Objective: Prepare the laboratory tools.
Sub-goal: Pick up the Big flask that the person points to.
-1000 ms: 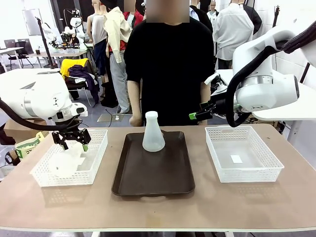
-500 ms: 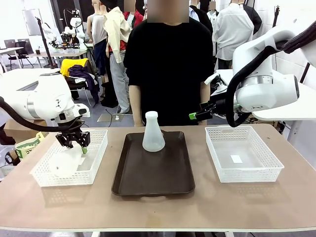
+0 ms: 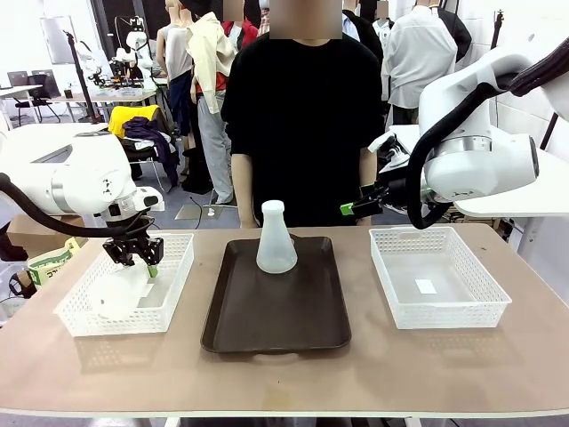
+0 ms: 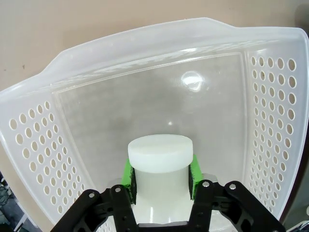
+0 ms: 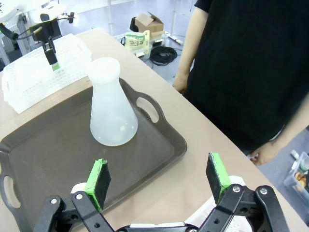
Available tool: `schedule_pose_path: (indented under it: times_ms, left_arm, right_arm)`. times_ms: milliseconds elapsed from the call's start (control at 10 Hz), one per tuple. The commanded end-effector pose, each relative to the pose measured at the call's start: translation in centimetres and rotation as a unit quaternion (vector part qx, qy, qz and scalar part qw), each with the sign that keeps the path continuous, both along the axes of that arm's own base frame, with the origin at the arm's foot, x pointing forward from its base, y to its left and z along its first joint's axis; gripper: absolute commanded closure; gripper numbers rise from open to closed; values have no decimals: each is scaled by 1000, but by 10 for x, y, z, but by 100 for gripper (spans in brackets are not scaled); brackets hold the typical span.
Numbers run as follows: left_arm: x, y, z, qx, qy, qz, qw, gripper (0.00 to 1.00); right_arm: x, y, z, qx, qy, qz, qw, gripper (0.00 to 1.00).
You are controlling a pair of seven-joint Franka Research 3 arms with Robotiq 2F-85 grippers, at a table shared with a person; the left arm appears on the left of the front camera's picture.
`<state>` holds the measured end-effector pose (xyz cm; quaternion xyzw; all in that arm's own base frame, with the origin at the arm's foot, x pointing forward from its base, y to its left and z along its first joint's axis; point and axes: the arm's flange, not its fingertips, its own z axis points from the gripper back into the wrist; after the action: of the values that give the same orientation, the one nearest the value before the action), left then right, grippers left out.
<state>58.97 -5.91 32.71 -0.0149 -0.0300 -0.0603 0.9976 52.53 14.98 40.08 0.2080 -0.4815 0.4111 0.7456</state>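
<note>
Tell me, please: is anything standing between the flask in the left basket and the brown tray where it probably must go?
Nothing visible except the left basket wall. The left gripper holds the flask by its neck; the tray has free space beside the other flask.

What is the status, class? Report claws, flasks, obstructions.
Left claw shut on basket flask. Right claw open. Second flask upright on tray. Nothing blocking.

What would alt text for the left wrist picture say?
The left gripper is shut on the neck of a frosted white flask, green pads pressed to both sides. Below it is a white mesh basket on a tan table.
</note>
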Motion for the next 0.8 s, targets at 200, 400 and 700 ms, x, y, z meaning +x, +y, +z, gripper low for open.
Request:
schedule_pose_path:
  times_ms: [200, 400, 700]
  left_arm:
    - [0, 0, 0, 0, 0, 0, 1000, 100]
    - [0, 0, 0, 0, 0, 0, 1000, 100]
    - [0, 0, 0, 0, 0, 0, 1000, 100]
  right_arm:
    - [-1, 0, 0, 0, 1, 0, 1000, 0]
    - [-1, 0, 0, 0, 1, 0, 1000, 0]
    - [-1, 0, 0, 0, 1, 0, 1000, 0]
